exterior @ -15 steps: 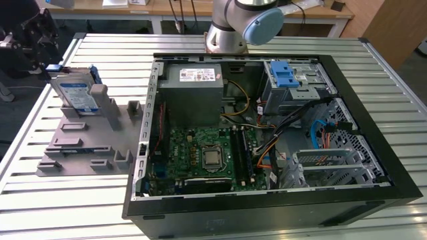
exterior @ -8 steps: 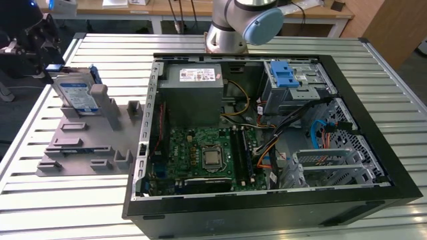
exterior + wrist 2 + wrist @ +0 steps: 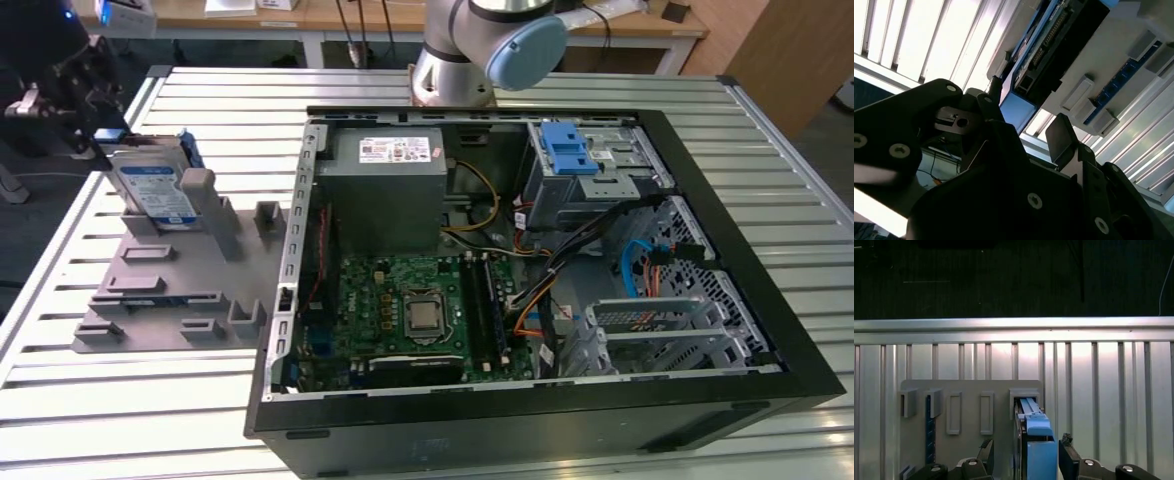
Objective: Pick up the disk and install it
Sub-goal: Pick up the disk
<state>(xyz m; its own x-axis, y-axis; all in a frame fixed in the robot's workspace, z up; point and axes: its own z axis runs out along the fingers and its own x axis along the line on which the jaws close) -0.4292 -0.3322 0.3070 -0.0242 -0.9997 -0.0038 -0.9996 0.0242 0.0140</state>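
Black gripper point(image 3: 1025, 455) fingers point(image 3: 1068, 452), 2 of them, stand spread either side of the disk point(image 3: 1040, 461) without closing on it (blue rail point(image 3: 1038, 426) along its edge). It sits upright in the grey holder point(image 3: 971, 387) on the slatted table point(image 3: 1104, 385).

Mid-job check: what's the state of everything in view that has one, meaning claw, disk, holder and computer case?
claw: open, fingers on either side of the disk, not closed on it.
disk: standing on edge in its slot, not yet lifted.
computer case: lying on its side, side panel off, inside exposed.
grey holder: lying flat beside the case, carrying the disk.
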